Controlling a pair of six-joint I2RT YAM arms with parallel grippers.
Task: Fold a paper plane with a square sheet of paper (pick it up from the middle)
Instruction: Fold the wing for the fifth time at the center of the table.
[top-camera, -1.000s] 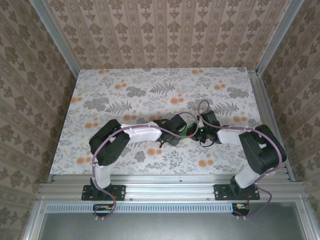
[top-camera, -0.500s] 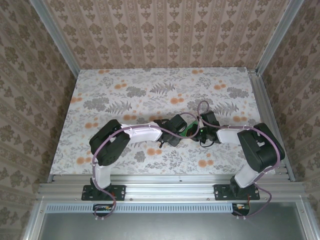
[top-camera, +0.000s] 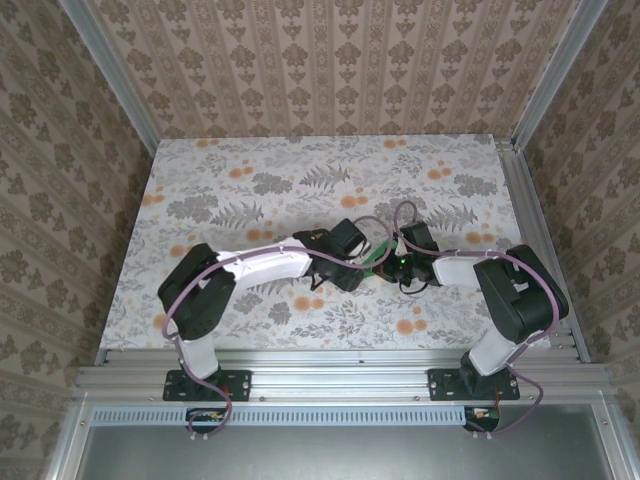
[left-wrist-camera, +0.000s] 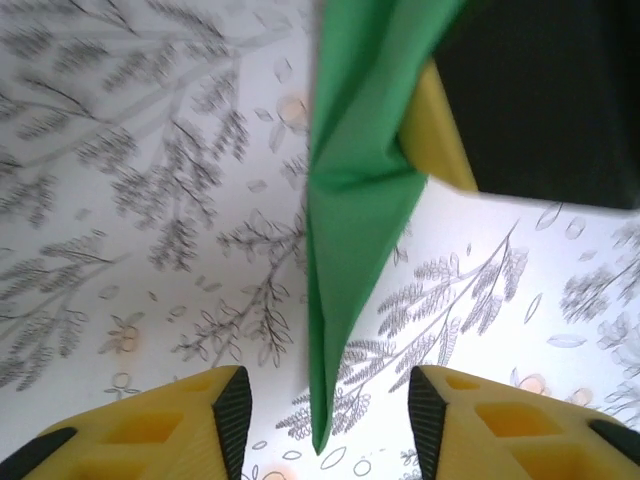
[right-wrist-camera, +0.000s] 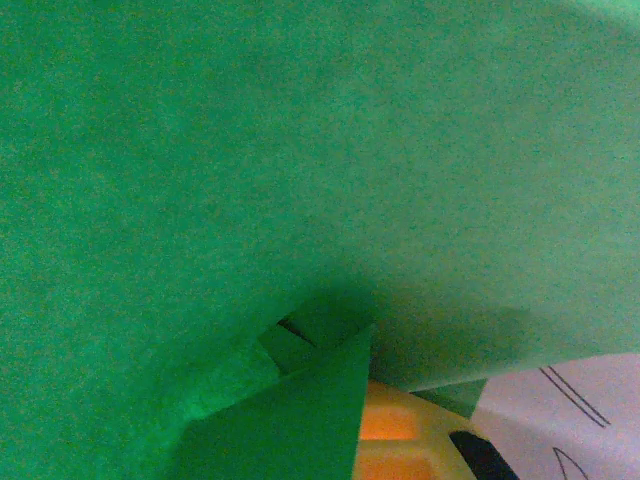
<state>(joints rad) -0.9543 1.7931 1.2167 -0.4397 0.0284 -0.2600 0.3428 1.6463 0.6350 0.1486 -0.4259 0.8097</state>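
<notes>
Right tool (top-camera: 388, 262) clamped on folded green paper (left-wrist-camera: 350, 250) near counter's (left-wrist-camera: 120, 200) middle, presenting its point. Left tool (left-wrist-camera: 327, 418) fingers apart, straddling that point without touching, likely to pinch the next crease.

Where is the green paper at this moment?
In the left wrist view the green paper is pinched by the right gripper, and its pointed end sits between the open fingers of the left gripper, right of the middle of the table.
</notes>
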